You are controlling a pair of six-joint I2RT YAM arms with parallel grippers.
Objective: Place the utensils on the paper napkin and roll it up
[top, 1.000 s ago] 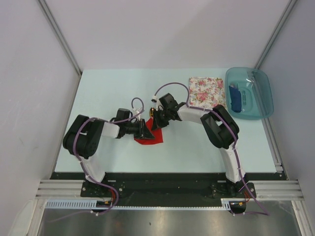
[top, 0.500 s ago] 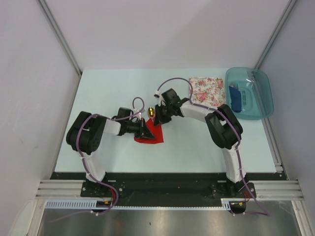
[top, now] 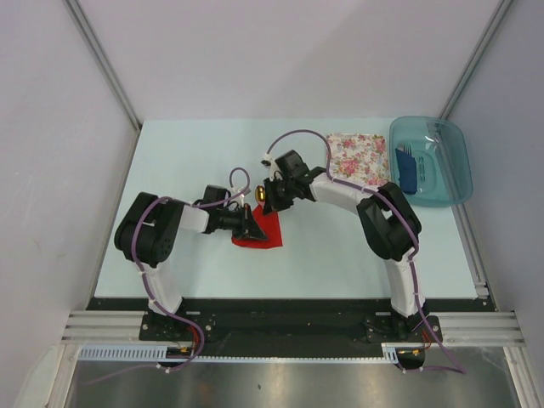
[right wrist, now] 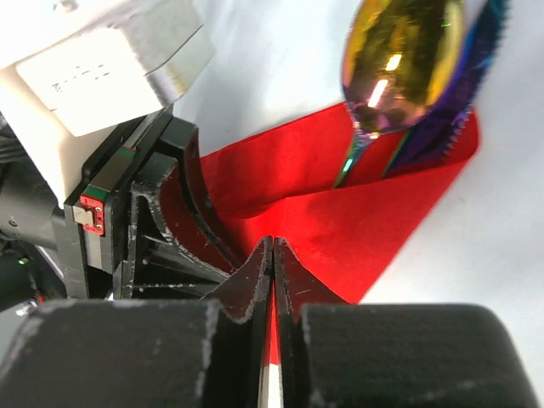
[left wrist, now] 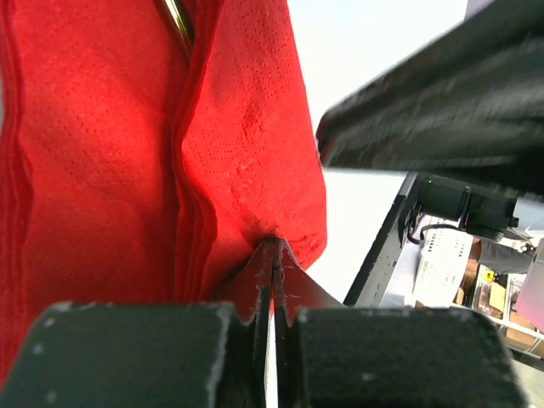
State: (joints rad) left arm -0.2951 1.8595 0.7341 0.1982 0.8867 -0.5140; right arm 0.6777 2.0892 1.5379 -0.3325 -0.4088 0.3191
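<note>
The red paper napkin (top: 265, 231) lies folded near the table's middle, with the utensils tucked inside. A gold spoon head (top: 261, 195) sticks out at its far end. The right wrist view shows this spoon head (right wrist: 399, 59) beside a blue-purple serrated utensil (right wrist: 463, 85), both poking from the napkin (right wrist: 374, 221). My left gripper (top: 252, 223) is shut on a puckered napkin edge (left wrist: 246, 153); a gold handle (left wrist: 177, 21) shows in the fold. My right gripper (top: 270, 204) is shut, with red paper beyond its fingertips, right beside the left gripper (right wrist: 161, 212).
A white floral napkin (top: 357, 158) lies at the back right. A teal plastic bin (top: 449, 183) beside it holds blue cutlery (top: 406, 170). Grey walls close in the table on the left, right and back.
My right gripper has moved a little farther back and the gold spoon head now shows past the napkin's far end. My left gripper has stayed in place, still on the napkin.
</note>
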